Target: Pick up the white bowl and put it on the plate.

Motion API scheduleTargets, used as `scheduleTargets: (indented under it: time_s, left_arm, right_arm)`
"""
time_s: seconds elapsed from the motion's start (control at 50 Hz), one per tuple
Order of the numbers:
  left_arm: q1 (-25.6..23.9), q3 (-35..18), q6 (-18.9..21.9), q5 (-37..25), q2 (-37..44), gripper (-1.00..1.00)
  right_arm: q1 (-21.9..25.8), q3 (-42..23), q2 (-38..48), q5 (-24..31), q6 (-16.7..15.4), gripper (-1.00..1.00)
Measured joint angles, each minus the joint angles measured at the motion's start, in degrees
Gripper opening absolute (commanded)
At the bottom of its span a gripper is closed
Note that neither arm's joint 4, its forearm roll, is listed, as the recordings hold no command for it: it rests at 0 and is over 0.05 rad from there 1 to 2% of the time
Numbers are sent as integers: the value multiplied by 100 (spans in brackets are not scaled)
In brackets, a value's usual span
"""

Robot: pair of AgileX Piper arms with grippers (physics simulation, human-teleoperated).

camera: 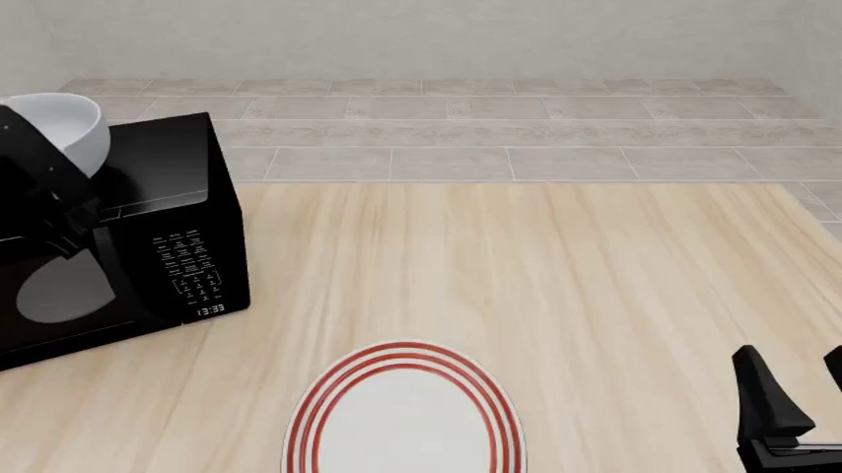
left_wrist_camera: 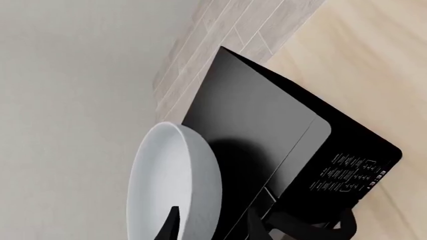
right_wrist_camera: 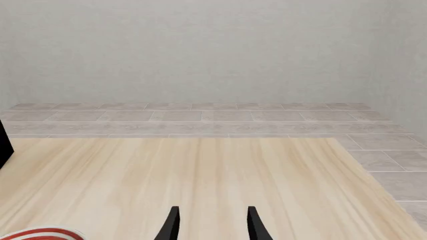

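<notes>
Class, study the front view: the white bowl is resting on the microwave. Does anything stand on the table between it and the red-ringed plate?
Nothing visible does. The left gripper is open at the white bowl on the microwave. From there to the plate only bare table shows. The right gripper is off to the side.

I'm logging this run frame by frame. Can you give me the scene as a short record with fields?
bowl: white bowl, resting on the microwave, upright
held by: nothing yet, left gripper open around the bowl's rim
plate: red-ringed plate, on the table at the near edge, nothing on it
right gripper: open, holding nothing, low over the table
task state: bowl not yet on plate
</notes>
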State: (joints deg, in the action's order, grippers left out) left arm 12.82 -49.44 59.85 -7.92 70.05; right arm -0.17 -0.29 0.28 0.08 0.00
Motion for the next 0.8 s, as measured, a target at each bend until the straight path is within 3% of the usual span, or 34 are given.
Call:
scheduleTargets:
  time_s: [0.8]
  left_arm:
    - [374,31,86,686,518,100]
  right_arm:
    - [0,0,0,0,0,100]
